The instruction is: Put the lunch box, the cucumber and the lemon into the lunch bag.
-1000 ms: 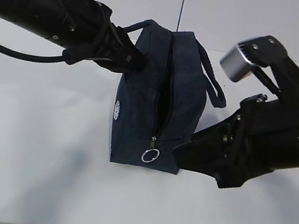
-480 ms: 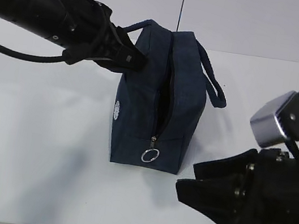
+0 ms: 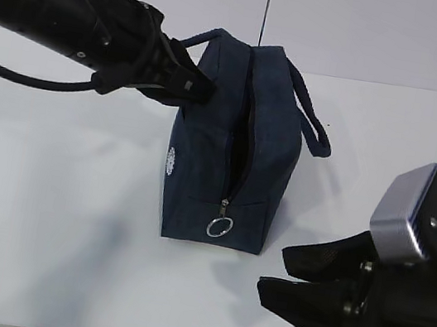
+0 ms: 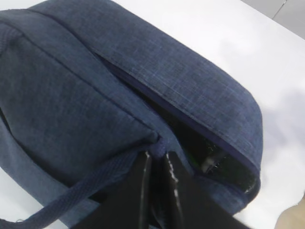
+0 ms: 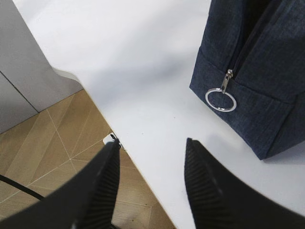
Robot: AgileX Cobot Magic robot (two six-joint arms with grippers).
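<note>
The dark navy lunch bag (image 3: pixel 234 145) stands upright mid-table, its zipper open along the top and down the near end to the silver ring pull (image 3: pixel 219 227). My left gripper (image 3: pixel 202 87) is shut on the root of the bag's left handle; the left wrist view shows the jaws (image 4: pixel 157 155) pinching the strap beside the open slit of the bag (image 4: pixel 190 76). Something glossy with a green tint glints inside the slit; I cannot tell what it is. My right gripper (image 3: pixel 274 272) is open and empty, low at the front right, apart from the bag (image 5: pixel 257 71). The lunch box, cucumber and lemon are hidden.
The white table (image 3: pixel 47 185) ends just in front of the right gripper (image 5: pixel 151 143). Its front edge and the wooden floor (image 5: pixel 57 143) show under the left finger. The bag's right handle (image 3: pixel 313 125) hangs out toward the right. A wall stands behind the table.
My right gripper has pulled back from beside the bag's right side, toward the front right edge of the table. The left gripper and the bag have not moved.
</note>
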